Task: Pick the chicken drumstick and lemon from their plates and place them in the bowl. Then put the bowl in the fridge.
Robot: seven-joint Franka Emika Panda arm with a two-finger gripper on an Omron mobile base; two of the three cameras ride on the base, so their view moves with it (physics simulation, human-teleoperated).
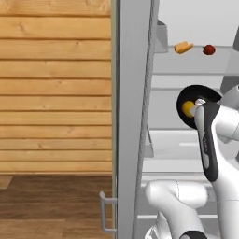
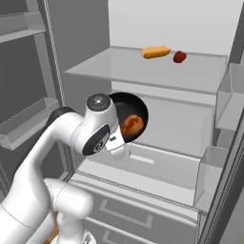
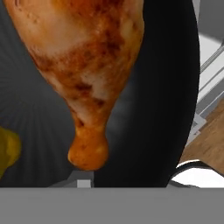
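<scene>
Clamped, apparently, on round black bowl (image 2: 136, 107) rim, glossy orange-brown drumstick (image 2: 132, 125) and yellow lemon (image 1: 188, 108) inside, facing open light-grey fridge's (image 2: 157, 71) white shelf edge.

**White arm, dark joints**

The arm (image 2: 71, 138) is built of smooth, glossy white rounded segments, thick and tubular. A dark band (image 1: 208, 140) runs along one link, black against the white shell. A round joint cap (image 2: 98, 102) is flat, grey and speckled, ringed in black. The lower links (image 1: 177, 198) bulge like swollen elbows.
</scene>
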